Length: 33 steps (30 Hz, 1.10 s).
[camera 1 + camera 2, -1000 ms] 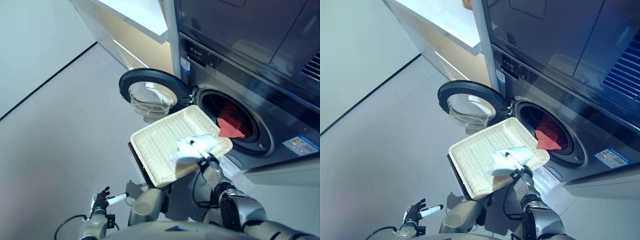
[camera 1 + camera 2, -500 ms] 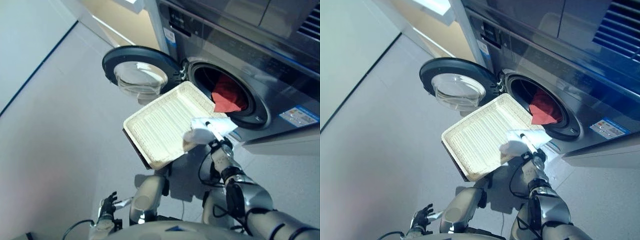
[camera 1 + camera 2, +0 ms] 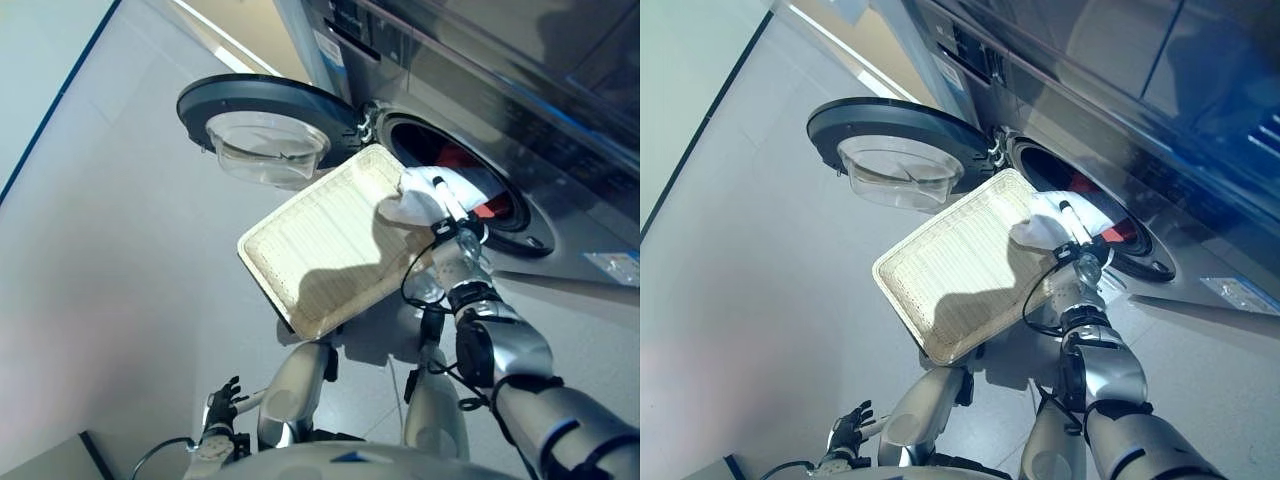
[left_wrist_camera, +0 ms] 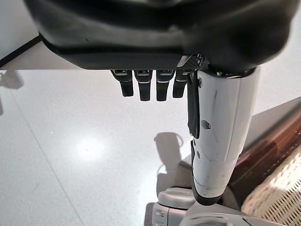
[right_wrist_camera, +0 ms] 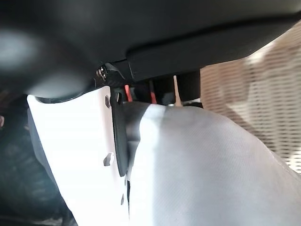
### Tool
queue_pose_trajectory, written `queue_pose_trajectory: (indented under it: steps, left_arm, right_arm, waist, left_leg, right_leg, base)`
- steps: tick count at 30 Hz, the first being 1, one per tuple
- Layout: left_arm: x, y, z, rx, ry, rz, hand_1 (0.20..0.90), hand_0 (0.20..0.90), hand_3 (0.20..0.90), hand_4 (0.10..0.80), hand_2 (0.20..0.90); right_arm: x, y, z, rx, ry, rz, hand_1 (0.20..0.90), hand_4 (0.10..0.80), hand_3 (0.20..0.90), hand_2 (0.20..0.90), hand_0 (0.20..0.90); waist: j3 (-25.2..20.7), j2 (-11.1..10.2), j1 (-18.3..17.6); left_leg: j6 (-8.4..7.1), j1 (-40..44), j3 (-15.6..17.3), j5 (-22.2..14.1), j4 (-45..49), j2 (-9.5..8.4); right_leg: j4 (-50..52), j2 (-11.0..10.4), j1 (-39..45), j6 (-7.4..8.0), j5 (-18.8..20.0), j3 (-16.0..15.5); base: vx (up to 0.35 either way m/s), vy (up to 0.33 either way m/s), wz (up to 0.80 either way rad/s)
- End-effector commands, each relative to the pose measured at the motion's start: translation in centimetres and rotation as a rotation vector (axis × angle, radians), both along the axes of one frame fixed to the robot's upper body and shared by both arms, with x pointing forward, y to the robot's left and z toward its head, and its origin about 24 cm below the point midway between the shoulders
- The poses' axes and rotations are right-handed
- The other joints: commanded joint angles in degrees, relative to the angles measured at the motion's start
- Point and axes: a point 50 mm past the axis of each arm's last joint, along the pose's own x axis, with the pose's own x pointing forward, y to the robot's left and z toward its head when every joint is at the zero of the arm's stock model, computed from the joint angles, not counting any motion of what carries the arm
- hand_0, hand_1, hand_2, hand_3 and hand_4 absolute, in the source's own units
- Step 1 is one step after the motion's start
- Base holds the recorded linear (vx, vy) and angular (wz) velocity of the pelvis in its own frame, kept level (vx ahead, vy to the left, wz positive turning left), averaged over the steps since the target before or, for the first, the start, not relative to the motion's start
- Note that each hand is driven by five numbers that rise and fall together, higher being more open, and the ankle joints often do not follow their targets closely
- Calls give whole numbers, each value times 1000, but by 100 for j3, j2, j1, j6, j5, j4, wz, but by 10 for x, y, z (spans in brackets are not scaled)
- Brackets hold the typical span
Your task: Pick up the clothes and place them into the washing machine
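My right hand (image 3: pixel 452 240) is shut on a white cloth (image 3: pixel 418 200) and holds it above the basket's far corner, at the rim of the washing machine's drum opening (image 3: pixel 455 175). A red cloth (image 3: pixel 484 210) lies inside the drum. The shallow wicker basket (image 3: pixel 320 250) holds nothing else that I can see. In the right wrist view the white cloth (image 5: pixel 211 165) is bunched against the thumb (image 5: pixel 75 155). My left hand (image 3: pixel 222 405) hangs low by the floor, open and empty, with its fingers (image 4: pixel 146 87) relaxed.
The round machine door (image 3: pixel 265 125) stands open to the left of the drum. The basket rests on a low dark brown box (image 4: pixel 275 143). Grey floor (image 3: pixel 110 260) spreads to the left.
My right hand has carried the white cloth level over to the drum opening. The camera has shifted. The left hand stays low.
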Motion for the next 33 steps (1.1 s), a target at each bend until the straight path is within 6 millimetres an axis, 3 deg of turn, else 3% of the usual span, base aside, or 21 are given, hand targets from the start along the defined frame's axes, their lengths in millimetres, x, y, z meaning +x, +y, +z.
queue_pose_trajectory:
  steps: [1,14,22,29,33]
  left_arm:
    - [0,-18,-2,-22,16,-55,900,900,900,800,900]
    - [2,-25,-2,-43,6,-73,900,900,900,800,900]
    - [8,-26,1,-43,-19,-78,900,900,900,800,900]
    - [7,-26,1,-45,-20,-73,900,900,900,800,900]
    - [8,-24,2,-40,-33,-68,900,900,900,800,900]
  right_arm:
    - [31,14,75,-37,-261,8,200,300,200,200,200]
    - [38,17,106,-46,-341,-10,200,300,200,200,200]
    - [41,13,122,-41,-383,-29,200,300,200,200,200]
    - [40,-1,147,-52,-454,-76,200,300,200,200,200]
    - [38,-13,175,-94,-536,-104,200,300,200,200,200]
  waist:
    - [481,1005,-97]
    - [481,1064,-45]
    - [481,1162,-56]
    - [481,1263,-47]
    - [481,1279,-74]
  left_leg:
    - [-687,-313,-189,122,319,522]
    - [-746,-850,-156,95,370,536]
    - [-811,-1298,-160,71,552,440]
    - [-836,-1533,-133,58,600,408]
    - [-841,-1528,-99,44,586,381]
  right_leg:
    - [-25,-342,320,-176,-403,98]
    - [-25,-487,-197,-147,-298,184]
    - [-25,-612,-513,-122,-189,251]
    - [-25,-722,-687,-99,-148,279]
    - [-25,-785,-725,-73,-152,352]
  base:
    - [44,-2,1]
    - [56,7,-1]
    - [8,4,0]
    - [0,0,0]
    - [39,20,3]
